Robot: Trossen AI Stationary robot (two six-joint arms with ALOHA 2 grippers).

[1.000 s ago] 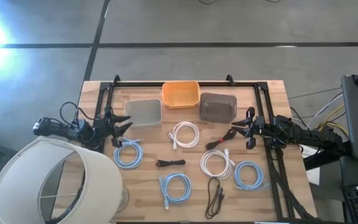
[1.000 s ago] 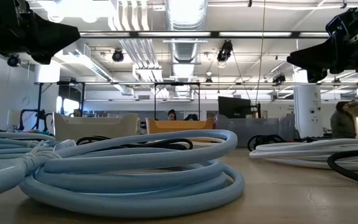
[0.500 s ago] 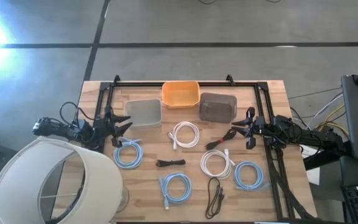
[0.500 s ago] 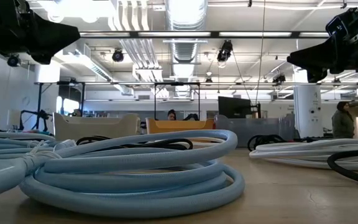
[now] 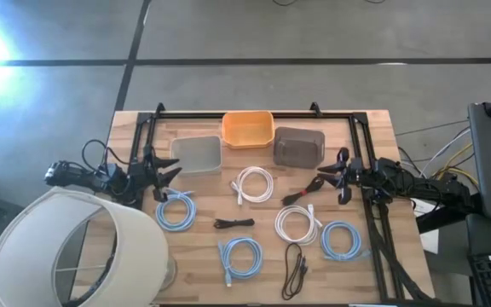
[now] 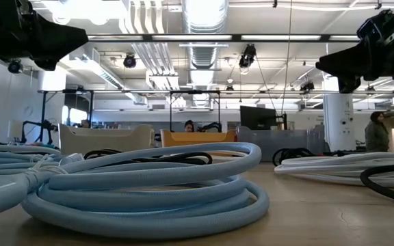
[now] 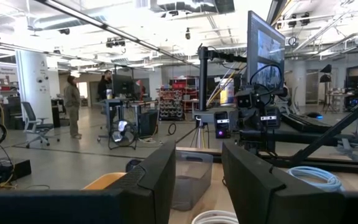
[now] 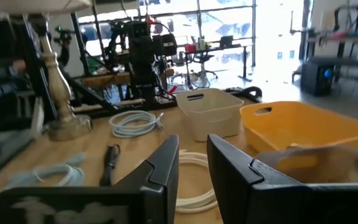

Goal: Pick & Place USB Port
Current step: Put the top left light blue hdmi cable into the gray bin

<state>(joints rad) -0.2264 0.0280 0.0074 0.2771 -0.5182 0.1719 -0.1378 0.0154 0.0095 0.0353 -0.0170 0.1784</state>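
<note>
Wooden table (image 5: 203, 256) holds coiled cables and three bins, and nothing has shifted over the last second: the left gripper (image 5: 162, 175) and right gripper (image 5: 329, 181) still hover at the edges, fingers apart. No pick has begun; the likely target, perhaps the black USB cable (image 5: 233, 223), lies mid-table.

White lampshade (image 5: 75, 247) at the table's (image 5: 373, 124) near-left corner.

Almost no change is seen between the earlier pictures and now. In the low view, the right gripper (image 6: 334, 65) is found unmoved, its dark body still toward the picture's right edge and top. In the high view, the right gripper (image 5: 329, 181) is seen at very nearly the same spot by the table's right rail, with no clear displacement.
</note>
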